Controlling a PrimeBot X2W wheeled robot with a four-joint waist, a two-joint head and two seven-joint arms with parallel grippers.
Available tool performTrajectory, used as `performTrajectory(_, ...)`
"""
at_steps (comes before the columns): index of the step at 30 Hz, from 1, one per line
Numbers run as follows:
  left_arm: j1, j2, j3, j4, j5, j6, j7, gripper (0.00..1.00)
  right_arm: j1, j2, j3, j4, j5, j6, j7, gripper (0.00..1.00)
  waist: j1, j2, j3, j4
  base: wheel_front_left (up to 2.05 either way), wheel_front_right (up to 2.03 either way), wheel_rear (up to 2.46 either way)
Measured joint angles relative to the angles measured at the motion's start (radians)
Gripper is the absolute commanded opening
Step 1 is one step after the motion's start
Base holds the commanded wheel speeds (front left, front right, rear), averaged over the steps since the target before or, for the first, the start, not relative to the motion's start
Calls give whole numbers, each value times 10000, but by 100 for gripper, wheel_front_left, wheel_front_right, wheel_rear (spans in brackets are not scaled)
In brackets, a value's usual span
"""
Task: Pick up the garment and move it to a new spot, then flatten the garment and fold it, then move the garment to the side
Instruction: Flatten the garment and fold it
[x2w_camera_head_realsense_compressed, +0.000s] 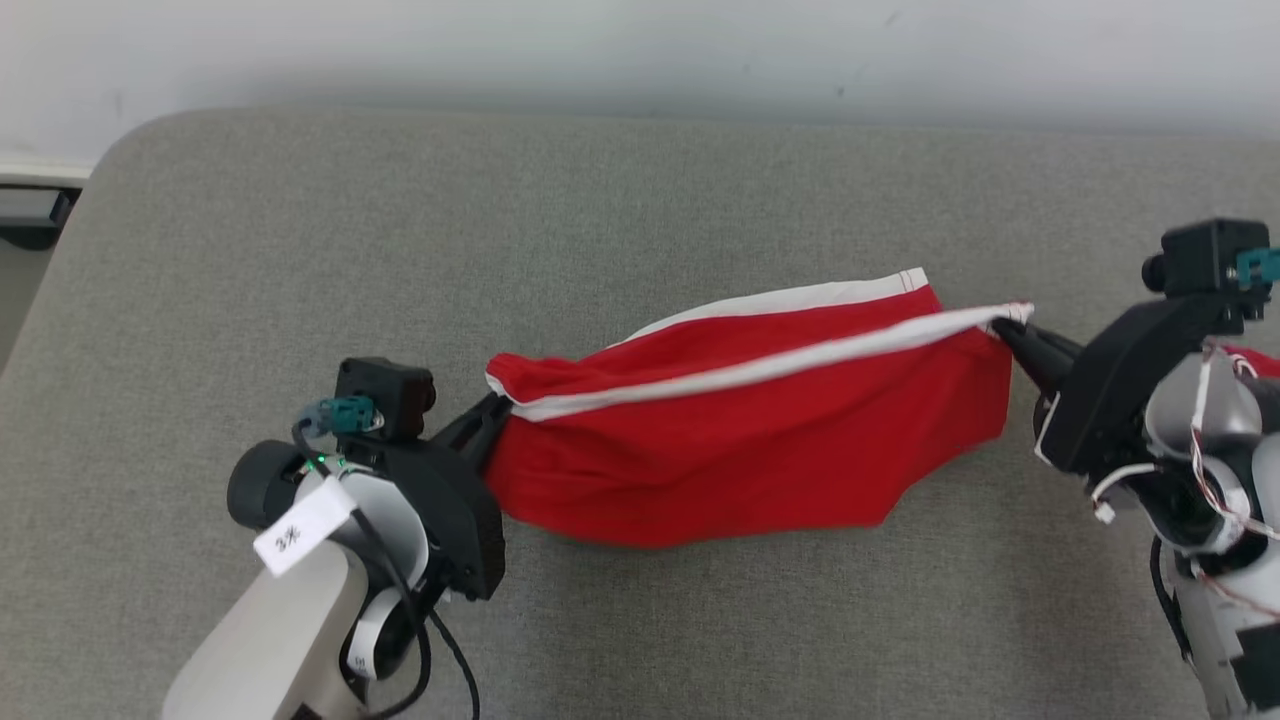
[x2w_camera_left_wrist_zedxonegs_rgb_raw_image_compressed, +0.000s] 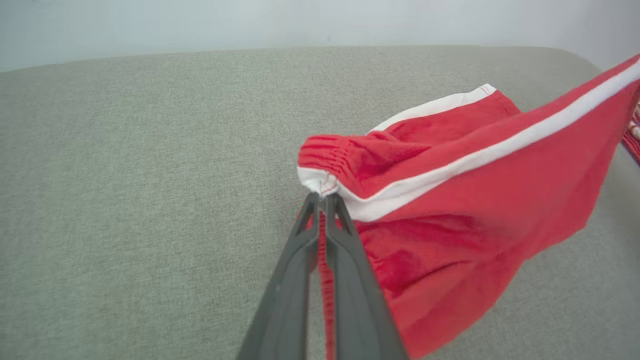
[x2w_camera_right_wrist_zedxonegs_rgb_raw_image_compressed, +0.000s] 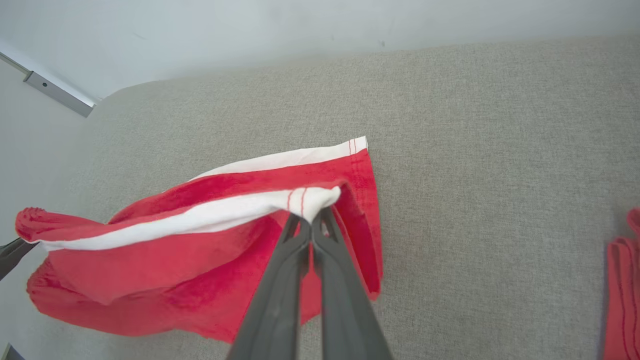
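Left gripper (x2w_camera_head_realsense_compressed: 493, 408): arm enters from lower left, fingers pointing up-right, pressed together on elastic waistband corner of shorts (x2w_camera_head_realsense_compressed: 740, 450). Right gripper (x2w_camera_head_realsense_compressed: 1003, 333): arm enters from right edge, fingers pointing left, pinched tight on white-striped hem corner. Shorts stretched between both grippers above middle of grey pad (x2w_camera_head_realsense_compressed: 600, 200); white stripe taut tip to tip, lower edge sagging, contact with pad unclear. White tag (x2w_camera_head_realsense_compressed: 303, 525) on left forearm: reads '3米'. Second red cloth (x2w_camera_right_wrist_zedxonegs_rgb_raw_image_compressed: 620, 290) on pad, well right of shorts.
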Motion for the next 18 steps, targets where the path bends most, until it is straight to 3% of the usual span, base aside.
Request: performTrajectory(18, -1428, -771, 171, 1825, 303, 249, -111, 0, -2242, 407, 245, 2709, -560, 71, -1638, 0, -2, 0, 608, 58, 0, 0, 0)
